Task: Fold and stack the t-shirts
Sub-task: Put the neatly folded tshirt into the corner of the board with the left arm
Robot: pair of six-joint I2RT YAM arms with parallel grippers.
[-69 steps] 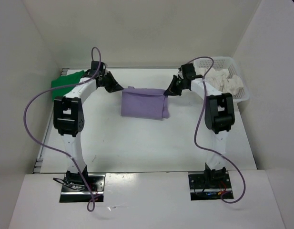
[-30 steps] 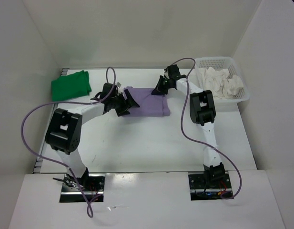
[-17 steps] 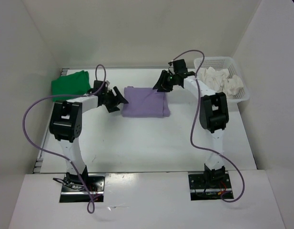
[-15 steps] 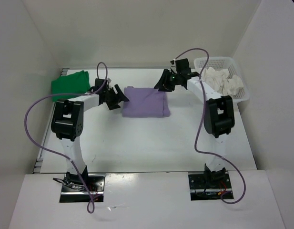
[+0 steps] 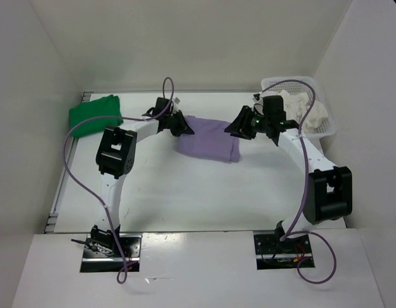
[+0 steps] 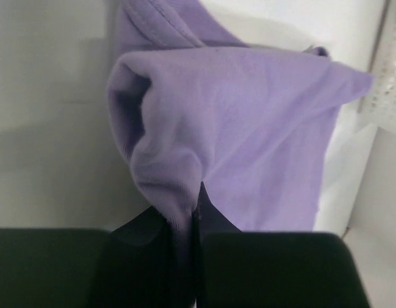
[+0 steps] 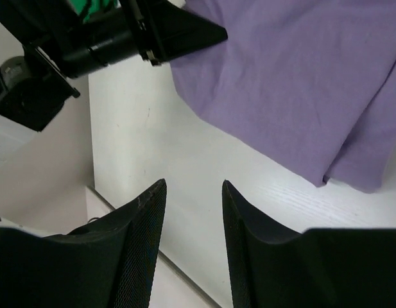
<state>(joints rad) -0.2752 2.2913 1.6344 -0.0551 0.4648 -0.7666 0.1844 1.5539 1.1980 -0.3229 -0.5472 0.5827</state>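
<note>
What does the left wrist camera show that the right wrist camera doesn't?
Only the left wrist view shows, close up, a bunched fold of fabric clamped in the left gripper. Only the right wrist view shows the right gripper, open and empty over the table, and a sliver of the green t-shirt. Both show the purple t-shirt with the left gripper at its edge.

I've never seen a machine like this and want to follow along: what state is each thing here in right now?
Purple shirt: folded, left edge pinched.
Green shirt: folded, lying untouched at the far left.
White shirt: crumpled inside the basket.
Basket: upright at the far right, holding the white shirt.
Left pincer: shut on the purple shirt's edge.
Right pincer: open, empty, by the purple shirt's right end.
</note>
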